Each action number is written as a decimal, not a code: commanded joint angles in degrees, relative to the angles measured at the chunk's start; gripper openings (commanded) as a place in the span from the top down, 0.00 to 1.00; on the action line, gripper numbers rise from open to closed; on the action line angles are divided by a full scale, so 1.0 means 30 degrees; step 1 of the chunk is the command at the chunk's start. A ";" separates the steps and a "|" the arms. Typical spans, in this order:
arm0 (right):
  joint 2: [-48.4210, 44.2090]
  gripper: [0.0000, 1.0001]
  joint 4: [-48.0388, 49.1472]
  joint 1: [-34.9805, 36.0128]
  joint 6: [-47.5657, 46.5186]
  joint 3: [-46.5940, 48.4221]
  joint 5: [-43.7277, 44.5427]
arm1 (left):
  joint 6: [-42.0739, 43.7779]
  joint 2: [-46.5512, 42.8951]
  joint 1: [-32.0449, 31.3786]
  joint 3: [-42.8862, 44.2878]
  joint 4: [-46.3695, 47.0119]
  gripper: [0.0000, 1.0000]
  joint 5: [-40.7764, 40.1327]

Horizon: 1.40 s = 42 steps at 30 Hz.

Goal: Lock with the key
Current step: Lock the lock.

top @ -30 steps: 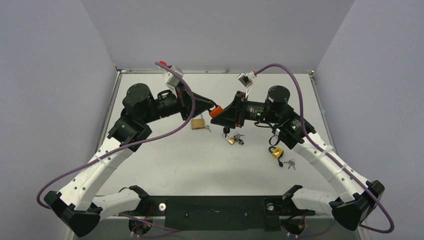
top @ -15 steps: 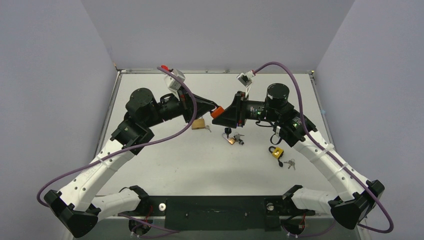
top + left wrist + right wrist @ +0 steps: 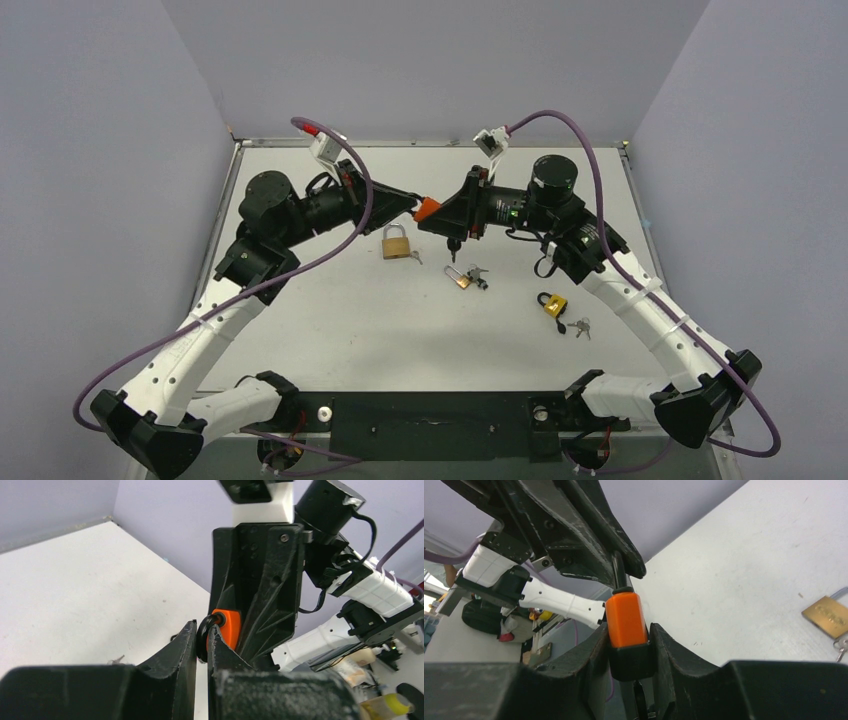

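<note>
Orange padlock (image 3: 428, 207) is hanging mid-air above the table (image 3: 330, 320), long axis lying roughly level, shackle (image 3: 203, 630) pointing toward my left arm. Right end effector (image 3: 628, 632) is clamping its body; left end effector (image 3: 411, 203) is pinching the shackle.

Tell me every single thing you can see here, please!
orange padlock: one, orange with a black shackle, in the air between both grippers
brass padlock: one, gold, on the table under the left arm's end
copper padlock: one, copper-coloured, mid-table
yellow padlock: one, yellow with a black shackle, right side of the table
keys: three small lots, silvery, one beside each padlock lying on the table
table: one, white
left gripper: one, black, shut on the orange padlock's shackle
right gripper: one, black, shut on the orange padlock's body
</note>
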 commanded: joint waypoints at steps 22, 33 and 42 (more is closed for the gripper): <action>-0.2702 0.29 1.1591 -0.2916 0.2962 -0.6174 -0.0293 | -0.4193 0.0959 0.3649 0.2908 -0.1334 1.00 0.3751; -0.1913 0.51 1.1987 -0.1926 0.3301 -0.5782 -0.0684 | -0.5625 0.1577 0.4181 0.3362 -0.0144 1.00 0.5070; -0.1257 0.64 1.1395 -0.1331 0.2746 -0.5127 -0.0425 | -0.6396 0.1508 0.4663 0.3072 0.1278 1.00 0.5684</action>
